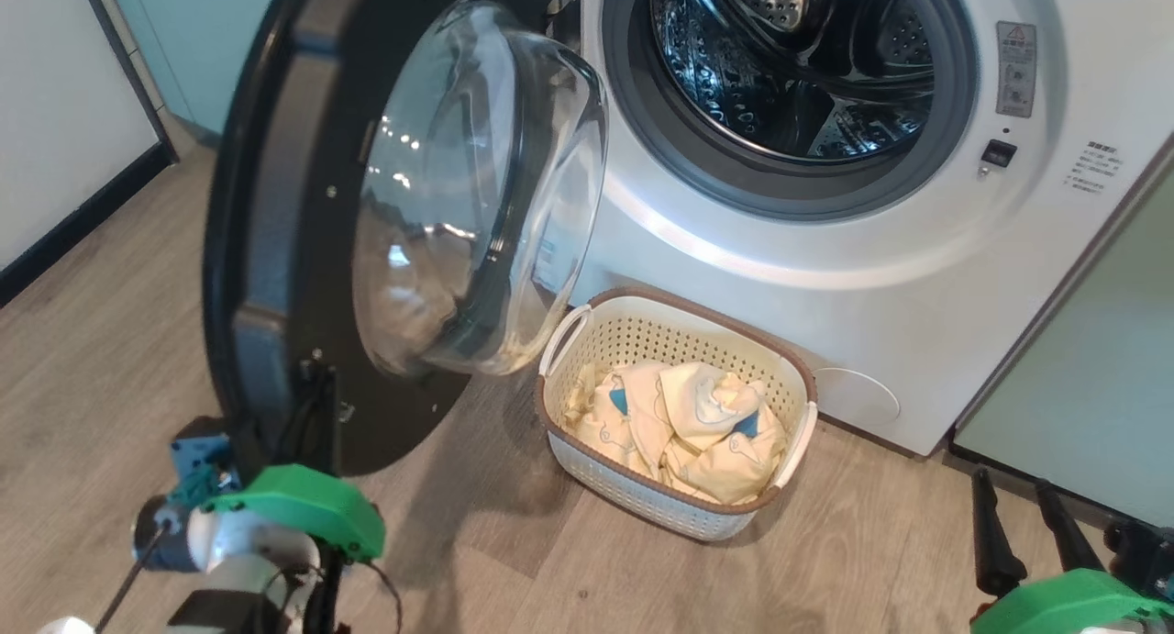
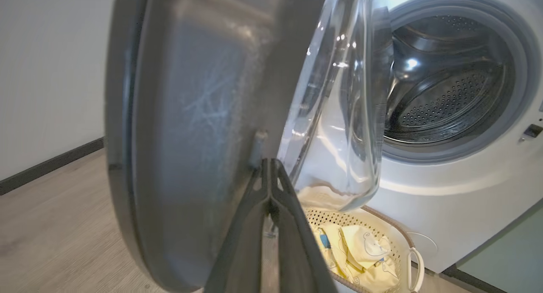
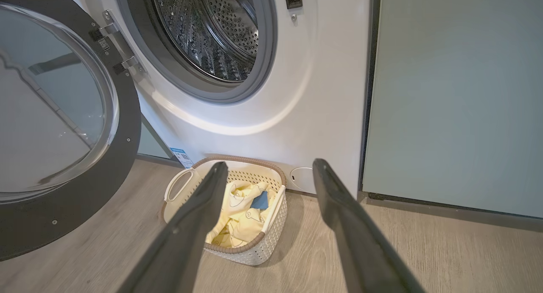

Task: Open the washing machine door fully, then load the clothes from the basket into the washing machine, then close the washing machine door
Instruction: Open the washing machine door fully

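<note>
Left hand (image 2: pixel 268 165), fingers pressed together, is set with its tips against the inner face of the door (image 1: pixel 275 249) near the free edge, opposite the hinge (image 3: pixel 113 47). The door is shown roughly square to the machine (image 1: pixel 825 276), so a wider swing away from the drum (image 3: pixel 212 30) is judged to be needed, pushed leftward from that hand. Right hand (image 3: pixel 269 165), fingers apart and empty, is held off to the right of the basket (image 3: pixel 250 255), placed on the floor (image 1: pixel 92 386) just before the machine front, with the clothes (image 3: pixel 237 216) heaped inside.
</note>
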You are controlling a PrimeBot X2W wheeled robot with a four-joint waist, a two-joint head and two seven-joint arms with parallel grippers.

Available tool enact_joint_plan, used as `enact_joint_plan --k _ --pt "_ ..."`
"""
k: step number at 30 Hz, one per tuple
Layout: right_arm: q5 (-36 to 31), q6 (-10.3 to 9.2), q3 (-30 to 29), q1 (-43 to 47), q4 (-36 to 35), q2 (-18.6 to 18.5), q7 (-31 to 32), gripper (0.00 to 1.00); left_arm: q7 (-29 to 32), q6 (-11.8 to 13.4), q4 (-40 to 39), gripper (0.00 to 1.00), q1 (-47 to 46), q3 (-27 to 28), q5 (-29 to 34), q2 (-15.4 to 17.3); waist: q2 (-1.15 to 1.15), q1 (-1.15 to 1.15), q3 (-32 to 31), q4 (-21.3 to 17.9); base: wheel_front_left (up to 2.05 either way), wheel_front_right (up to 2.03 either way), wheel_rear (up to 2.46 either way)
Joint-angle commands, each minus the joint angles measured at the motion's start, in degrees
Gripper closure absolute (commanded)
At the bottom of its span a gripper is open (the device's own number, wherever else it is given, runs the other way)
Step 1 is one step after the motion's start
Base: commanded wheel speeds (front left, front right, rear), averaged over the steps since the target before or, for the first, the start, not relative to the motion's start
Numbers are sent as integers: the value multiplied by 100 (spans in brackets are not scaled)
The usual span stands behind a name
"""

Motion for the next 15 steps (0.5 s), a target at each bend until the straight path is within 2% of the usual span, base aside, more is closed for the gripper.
enact_joint_plan --k 1,15 --pt "5 -16 131 -138 -147 -116 -56 0 -60 62 -83 100 -269 352 -49 201 0 0 20 4 0 0 0" --pt "22 -16 185 -252 -137 -147 -56 0 -159 -32 533 100 -615 929 -297 243 0 0 230 -203 0 0 0"
